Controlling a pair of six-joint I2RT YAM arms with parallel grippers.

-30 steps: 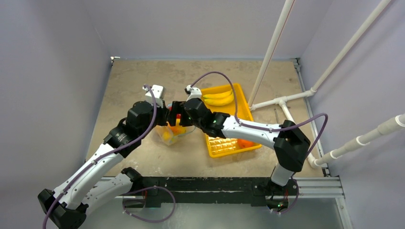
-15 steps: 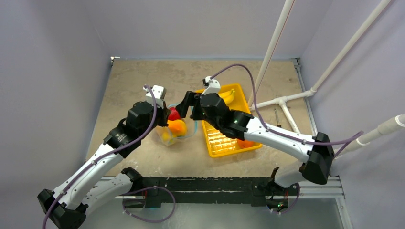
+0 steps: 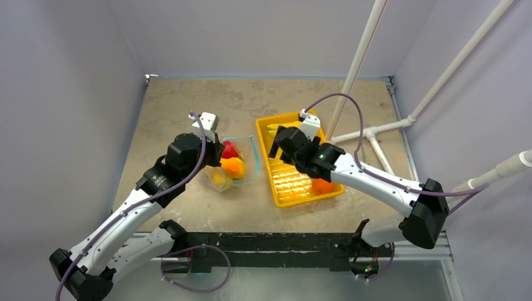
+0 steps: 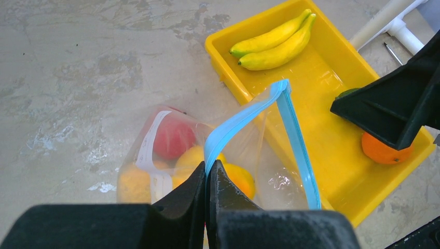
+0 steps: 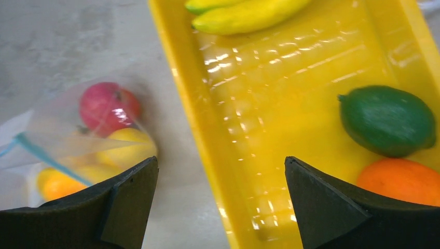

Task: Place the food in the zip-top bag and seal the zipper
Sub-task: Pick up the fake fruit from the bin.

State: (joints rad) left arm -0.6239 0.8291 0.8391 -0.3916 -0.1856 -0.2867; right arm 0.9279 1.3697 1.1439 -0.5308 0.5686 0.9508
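Clear plastic zip-top bag, glossy plastic tray, matt mottled tabletop

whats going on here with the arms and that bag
The left gripper pinches the zipper of the zip-top bag, holding its mouth open; red, yellow and orange toy fruits are inside. The right gripper hangs open over the yellow tray, where bananas, a green fruit and an orange fruit lie.

Right wrist view crops the bananas.
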